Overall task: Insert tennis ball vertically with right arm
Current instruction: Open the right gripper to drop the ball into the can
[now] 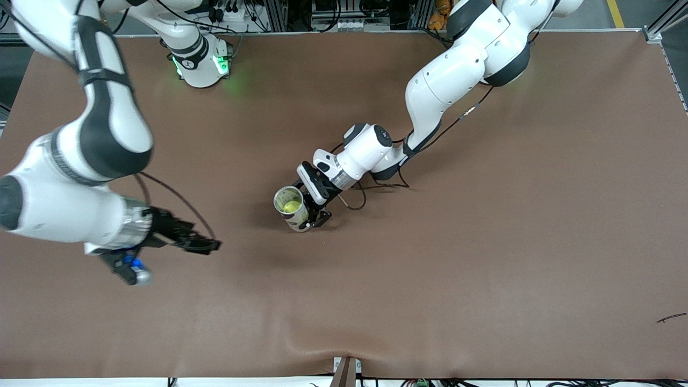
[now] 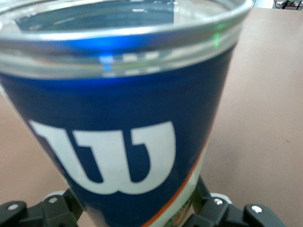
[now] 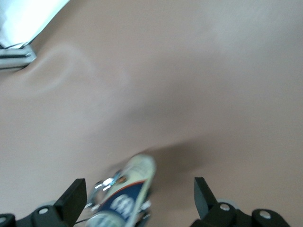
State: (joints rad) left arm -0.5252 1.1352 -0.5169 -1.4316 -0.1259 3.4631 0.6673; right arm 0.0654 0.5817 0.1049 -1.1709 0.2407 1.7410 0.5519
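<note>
Brown table point(image 1: 484, 269); left gripper point(image 1: 314, 207) clamped on upright ball can point(image 1: 291, 207), tennis ball point(image 1: 292, 206) inside; right gripper point(image 1: 207, 244) empty, fingers apart, over table.

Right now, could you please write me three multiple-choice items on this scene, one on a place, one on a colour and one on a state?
1. Where is the tennis ball?
A. Inside the can
B. On the bare table
C. Between the right gripper's fingers

2. What colour is the can's label in the left wrist view?
A. Red
B. Dark blue with a white W
C. Plain green

3. How is the right gripper?
A. Shut on the can
B. Shut on the ball
C. Open and empty

Answers:
1 A, the yellow-green tennis ball shows through the can's open mouth.
2 B, the label fills that view.
3 C, the right gripper has its fingers spread with nothing between them, over the table, while the left gripper holds the can.
</note>
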